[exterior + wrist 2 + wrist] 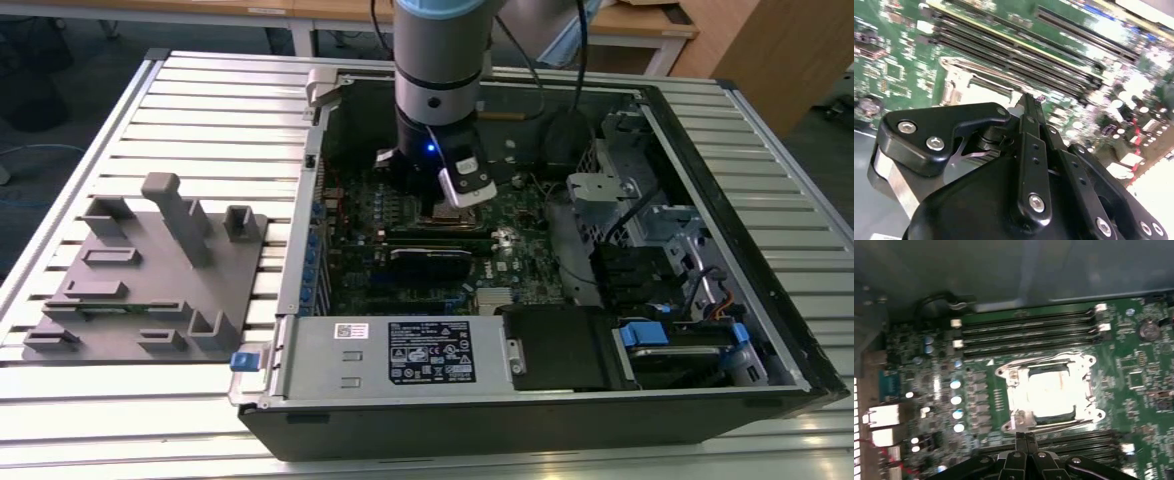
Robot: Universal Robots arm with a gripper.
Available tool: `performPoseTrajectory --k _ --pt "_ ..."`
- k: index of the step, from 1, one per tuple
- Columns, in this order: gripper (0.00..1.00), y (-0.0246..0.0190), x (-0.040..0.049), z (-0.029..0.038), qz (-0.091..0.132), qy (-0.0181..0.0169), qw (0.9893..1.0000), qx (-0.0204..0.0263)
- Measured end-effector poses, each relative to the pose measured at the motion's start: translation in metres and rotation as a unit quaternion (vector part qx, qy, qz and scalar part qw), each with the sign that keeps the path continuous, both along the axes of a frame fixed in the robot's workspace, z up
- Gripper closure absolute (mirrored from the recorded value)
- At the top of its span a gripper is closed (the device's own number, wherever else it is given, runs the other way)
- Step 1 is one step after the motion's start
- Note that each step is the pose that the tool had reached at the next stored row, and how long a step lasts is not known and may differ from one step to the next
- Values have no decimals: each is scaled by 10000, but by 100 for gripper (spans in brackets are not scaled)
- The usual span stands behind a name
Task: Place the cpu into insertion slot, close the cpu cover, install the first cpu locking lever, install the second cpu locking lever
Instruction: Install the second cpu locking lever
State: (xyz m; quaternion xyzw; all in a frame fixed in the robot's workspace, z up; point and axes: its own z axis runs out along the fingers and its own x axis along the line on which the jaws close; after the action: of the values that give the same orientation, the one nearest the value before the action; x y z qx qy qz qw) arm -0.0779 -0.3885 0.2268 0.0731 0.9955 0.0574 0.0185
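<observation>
Your cpu [1051, 395] sits flat in the insertion slot [1004, 374] on the green motherboard [1134, 370], pale top showing through the cut-out of the cpu cover [1089, 412], which lies down over it. Your gripper [1026, 436] hangs just off one edge of the socket, fingers [1030, 107] pressed together with no gap, nothing held; contact with the board is too close to call. Long black memory slots [1024, 327] run along two sides of the socket, so room there is tight. In the exterior view the arm [438, 80] reaches down into the open computer case [694, 150] and blocks the socket. The locking levers are hard to make out against the shiny frame.
</observation>
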Motion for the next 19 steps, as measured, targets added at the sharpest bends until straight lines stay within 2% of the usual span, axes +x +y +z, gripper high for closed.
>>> performPoseTrajectory --k 4,7,16,18,19 --pt "90 15 137 -5 -1 0 10000 -16" --pt "90 46 193 -10 -1 1 10000 -36" --pt "90 266 240 -38 -1 0 10000 -69" --pt "90 317 245 -42 -1 0 10000 -93" --pt "90 328 249 -43 -1 0 9999 -105"
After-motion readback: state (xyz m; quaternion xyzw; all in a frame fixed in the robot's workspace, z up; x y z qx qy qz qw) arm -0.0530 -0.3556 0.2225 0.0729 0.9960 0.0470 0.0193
